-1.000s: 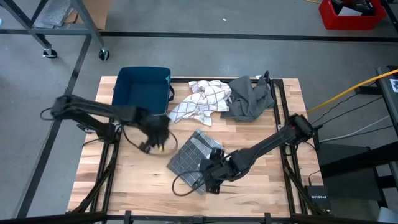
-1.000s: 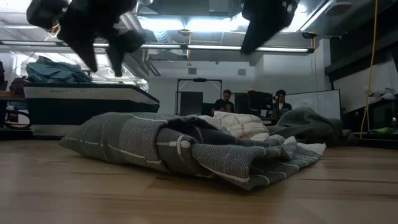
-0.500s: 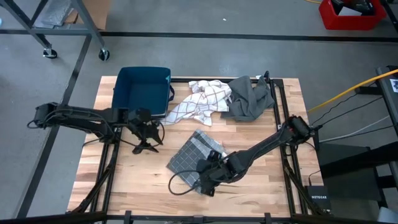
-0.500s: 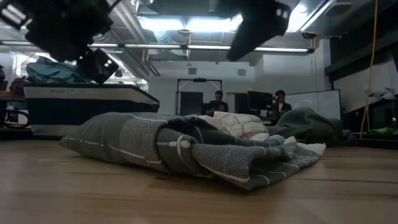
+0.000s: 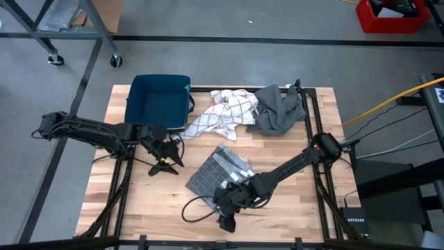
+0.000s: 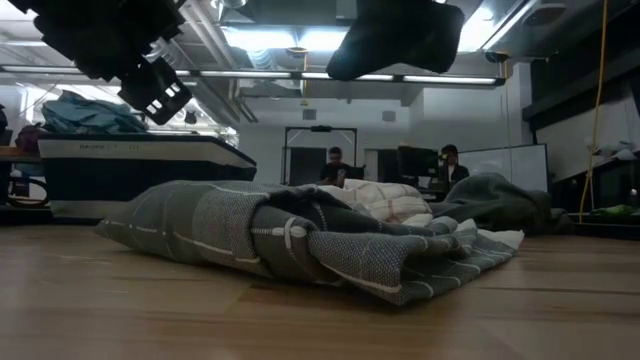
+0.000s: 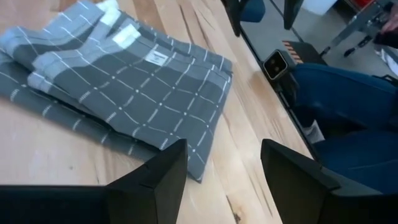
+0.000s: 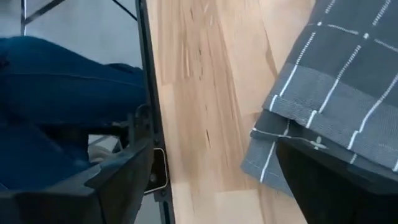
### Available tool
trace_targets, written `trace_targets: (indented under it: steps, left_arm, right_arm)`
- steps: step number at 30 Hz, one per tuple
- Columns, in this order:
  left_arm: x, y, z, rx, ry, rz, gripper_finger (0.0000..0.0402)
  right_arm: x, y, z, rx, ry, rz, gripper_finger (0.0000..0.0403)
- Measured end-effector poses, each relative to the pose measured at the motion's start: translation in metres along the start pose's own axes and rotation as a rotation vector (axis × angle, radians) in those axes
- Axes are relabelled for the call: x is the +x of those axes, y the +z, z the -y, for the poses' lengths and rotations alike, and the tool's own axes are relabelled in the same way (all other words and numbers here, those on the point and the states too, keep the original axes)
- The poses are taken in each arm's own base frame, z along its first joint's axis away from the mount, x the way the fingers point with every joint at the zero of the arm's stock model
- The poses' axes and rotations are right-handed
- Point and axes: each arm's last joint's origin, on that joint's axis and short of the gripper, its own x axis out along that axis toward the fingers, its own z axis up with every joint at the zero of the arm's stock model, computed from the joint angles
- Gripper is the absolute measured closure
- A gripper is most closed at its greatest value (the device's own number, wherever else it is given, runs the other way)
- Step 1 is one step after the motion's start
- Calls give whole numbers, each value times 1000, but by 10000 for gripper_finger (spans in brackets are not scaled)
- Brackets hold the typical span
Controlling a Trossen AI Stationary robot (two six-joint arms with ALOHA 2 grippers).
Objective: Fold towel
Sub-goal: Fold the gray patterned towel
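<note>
A folded grey checked towel lies flat on the wooden table, near its middle; it also shows in the low view. My left gripper is open and empty, raised above the table to the left of the towel, which shows ahead of its fingers in the left wrist view. My right gripper is open and empty, raised above the table just past the towel's near corner. In the low view both grippers hang well above the table, the left one and the right one.
A blue bin stands at the far left. A crumpled white checked cloth and a dark grey cloth lie at the far side. Bare wood lies at the near left. People sit in the room behind.
My left gripper has moved a little toward the table's near edge. My right gripper has gone from the towel's near part toward the table's near edge. The towel has stayed where it was.
</note>
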Motion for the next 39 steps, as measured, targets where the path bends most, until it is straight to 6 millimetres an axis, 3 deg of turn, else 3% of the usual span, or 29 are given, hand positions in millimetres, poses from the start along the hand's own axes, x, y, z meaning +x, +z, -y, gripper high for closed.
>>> trace_targets:
  steps: [6,14,19,28,39]
  left_arm:
    - [1,0,0,87,11,-6,205]
    - [12,-5,8,723,35,-67,205]
    - [31,-13,10,931,19,-164,205]
    - [69,-17,0,1116,70,-194,205]
    - [84,-30,-10,1257,55,-307,205]
  right_arm:
    - [0,2,2,90,-38,39,59]
    - [12,-5,6,-31,-53,-26,59]
    - [14,-8,8,-165,-50,-70,59]
    - [13,-11,14,-289,-155,-74,59]
    - [30,-30,16,-483,-219,-159,59]
